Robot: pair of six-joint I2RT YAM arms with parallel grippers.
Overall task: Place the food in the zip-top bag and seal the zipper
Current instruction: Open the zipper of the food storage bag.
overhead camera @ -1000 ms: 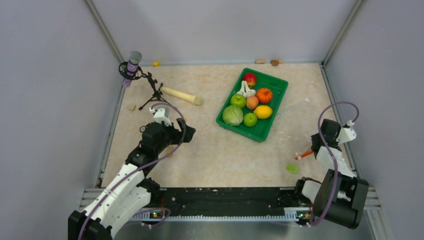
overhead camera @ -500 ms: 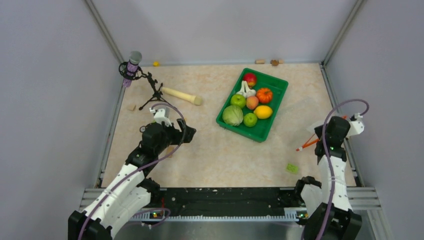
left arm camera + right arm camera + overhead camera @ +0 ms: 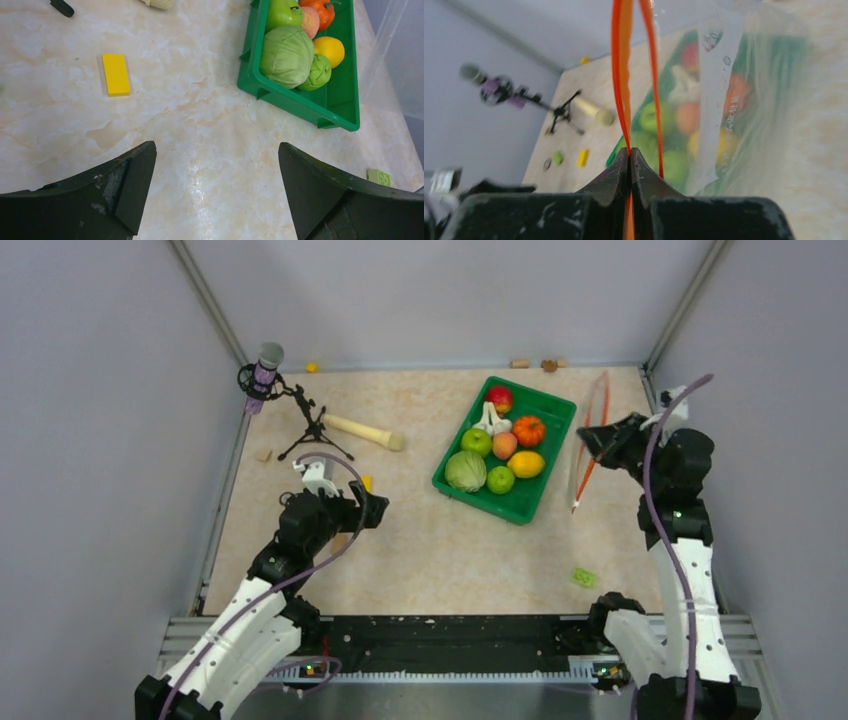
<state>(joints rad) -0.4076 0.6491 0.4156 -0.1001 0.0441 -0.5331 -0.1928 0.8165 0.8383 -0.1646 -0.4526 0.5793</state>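
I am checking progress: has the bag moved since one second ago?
Yes. The bag, pinched in the right end effector, moved away from the robot: before nearer than the green tray, now beside its right side.

Plain grey walls [image 3: 430,295], aluminium corner posts [image 3: 206,300], beige marbled tabletop [image 3: 430,540], black rail [image 3: 450,635] along the near edge, even light

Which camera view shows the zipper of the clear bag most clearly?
The right wrist view: the zipper is close up, pinched in the shut right tool. The top view shows only a thin orange line right of the green tray. The left wrist view shows just clear plastic of the bag, no zipper.
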